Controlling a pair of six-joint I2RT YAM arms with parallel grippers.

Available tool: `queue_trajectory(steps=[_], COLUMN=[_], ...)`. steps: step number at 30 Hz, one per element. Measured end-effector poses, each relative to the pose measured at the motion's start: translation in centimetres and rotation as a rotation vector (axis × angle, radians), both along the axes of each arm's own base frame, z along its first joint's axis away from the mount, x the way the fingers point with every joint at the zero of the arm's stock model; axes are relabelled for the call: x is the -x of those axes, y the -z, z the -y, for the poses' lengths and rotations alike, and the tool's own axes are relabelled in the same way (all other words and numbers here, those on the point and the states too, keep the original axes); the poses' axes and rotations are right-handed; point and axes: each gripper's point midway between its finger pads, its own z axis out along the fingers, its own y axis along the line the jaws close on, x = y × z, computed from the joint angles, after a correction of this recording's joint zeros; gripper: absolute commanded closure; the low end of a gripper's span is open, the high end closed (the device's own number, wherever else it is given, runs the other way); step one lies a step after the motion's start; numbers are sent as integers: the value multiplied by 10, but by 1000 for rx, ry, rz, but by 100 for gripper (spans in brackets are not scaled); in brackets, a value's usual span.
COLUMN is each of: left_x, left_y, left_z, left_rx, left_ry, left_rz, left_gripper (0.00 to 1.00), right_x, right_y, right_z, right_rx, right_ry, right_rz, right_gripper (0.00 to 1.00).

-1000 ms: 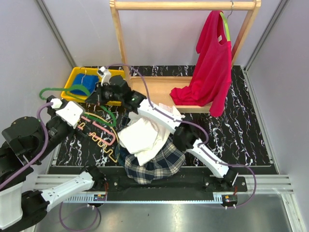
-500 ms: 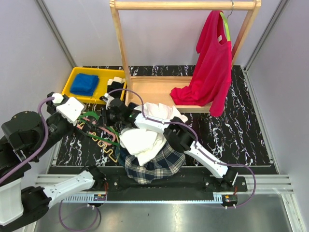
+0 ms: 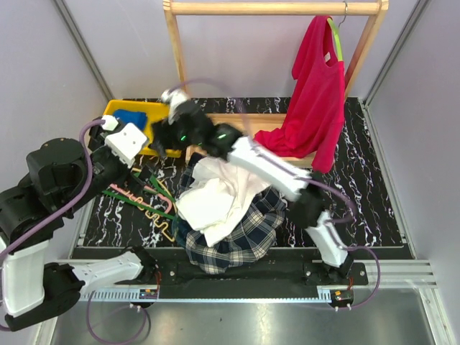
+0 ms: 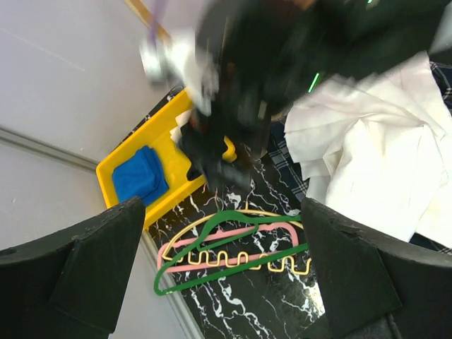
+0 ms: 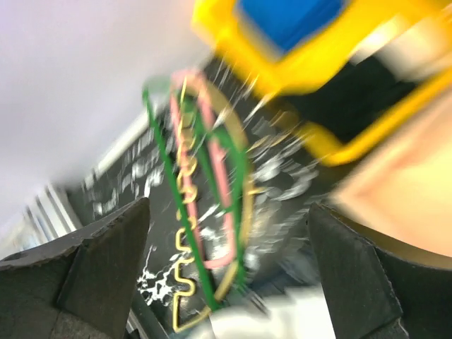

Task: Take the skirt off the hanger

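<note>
The plaid skirt (image 3: 244,241) lies bunched on the black marble table near the front edge, off any hanger, with a white garment (image 3: 215,201) heaped on it. A green hanger (image 3: 136,195) lies flat to its left, on top of a pink hanger (image 4: 233,236) and a yellow one (image 4: 212,260). My left gripper (image 3: 140,172) hovers open over these hangers (image 4: 222,240), holding nothing. My right gripper (image 3: 164,136), blurred, stands open and empty above the table by the yellow bin, with the green hanger (image 5: 159,155) below it (image 5: 227,212).
A yellow bin (image 3: 115,111) with a folded blue cloth (image 3: 131,116) sits at the back left. A wooden rack (image 3: 215,129) stands behind, and a red shirt (image 3: 313,108) hangs on its right end. Grey walls close in both sides.
My right gripper lowered the green hanger onto the pink and yellow ones, opened, let it go and pulled up and back toward the bin. The left arm shifted a little.
</note>
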Motion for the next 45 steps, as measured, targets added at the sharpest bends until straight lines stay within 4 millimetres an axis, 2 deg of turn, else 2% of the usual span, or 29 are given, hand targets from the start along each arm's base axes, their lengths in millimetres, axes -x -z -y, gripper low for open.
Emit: queue_trajectory(steps=[1,2,3,5,7,8,9,11,12,14,15,17,20,24,26,28,30,35,38,42,45], left_x=[-1,-2,-3,-8,-12,-15,-18,-23,-27,-35,-39,-48,-57,-56,-54,-52,-49,-40,-37,-35,-35], left_y=[0,1,2,11,23,30,38,50,54,61,64,67,72,72,70,68,66,59,56,55,55], left_z=[2,5,7,13,18,22,25,30,32,33,34,32,29,30,30,30,28,25,23,23,24], left_rx=[1,-1,0,-6,-21,-28,-35,-34,-29,-13,-1,29,68,107,124,136,144,166,174,182,186], left_ry=[5,11,16,23,28,29,32,27,22,4,-7,-31,-57,-52,-47,-41,-39,-33,-32,-31,-32], left_rz=[-2,-7,-9,-20,-44,-59,-80,-121,-141,-178,-196,-225,-267,-290,-291,-289,-283,-257,-246,-245,-248], left_gripper=[1,1,1,1,1,1,1,1,1,1,1,1,1,1,1,1,1,1,1,1,1], right_x=[-4,-6,-9,-11,1,13,23,59,71,79,77,62,25,-35,-54,-64,-66,-62,-64,-84,-104], right_y=[-38,-89,-126,-220,-299,-328,-344,-381,-391,-398,-396,-383,-348,-288,-264,-252,-253,-278,-284,-273,-260], right_z=[23,61,90,174,270,314,341,401,421,446,454,454,444,441,449,457,463,477,487,501,504], right_rx=[-19,-47,-76,-172,-261,-292,-307,-358,-370,-364,-345,-277,-141,27,84,106,101,27,-3,-24,-37], right_ry=[38,97,149,299,482,571,627,736,774,846,878,907,927,945,959,970,982,992,999,1012,1007], right_rz=[55,121,173,313,453,514,552,641,672,701,705,690,635,512,453,418,410,440,442,399,355], right_gripper=[0,0,0,0,0,1,2,8,9,9,9,10,11,12,12,12,12,14,18,23,24])
